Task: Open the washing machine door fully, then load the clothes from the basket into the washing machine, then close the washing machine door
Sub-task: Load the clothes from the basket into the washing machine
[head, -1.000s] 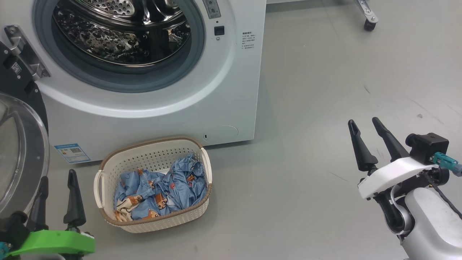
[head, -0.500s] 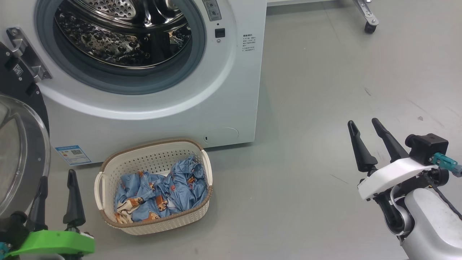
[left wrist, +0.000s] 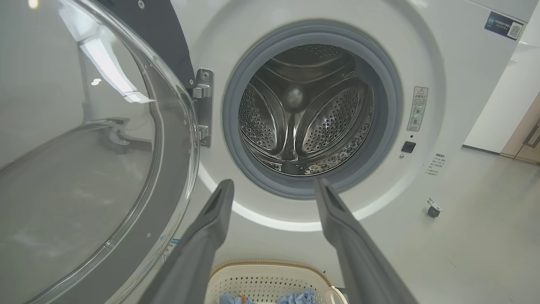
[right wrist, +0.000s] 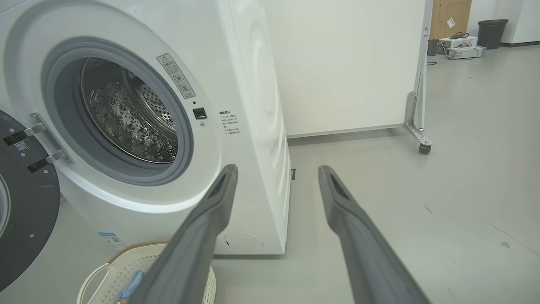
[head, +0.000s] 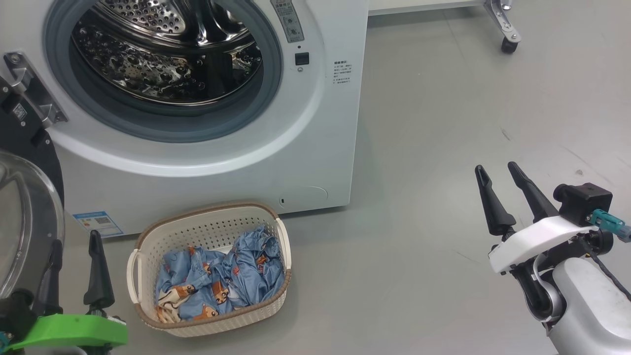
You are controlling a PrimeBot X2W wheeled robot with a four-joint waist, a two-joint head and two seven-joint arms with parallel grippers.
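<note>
Your left gripper [head: 74, 239] hangs low, close by the swung-open washing machine door [head: 22, 217], jaws spread wide and holding nothing. Your right gripper [head: 496, 166] stands well off to the right above the grey floor [head: 419, 222], jaws likewise released and touching nothing. The clothes [head: 222, 276] lie crumpled in the basket [head: 207, 208], which sits on the floor just before the washing machine [head: 315, 128].

Light blue clothes [head: 222, 281] with orange-brown figures; cream-white, brown-rimmed basket [head: 207, 224]; white washing machine [head: 320, 123].
</note>
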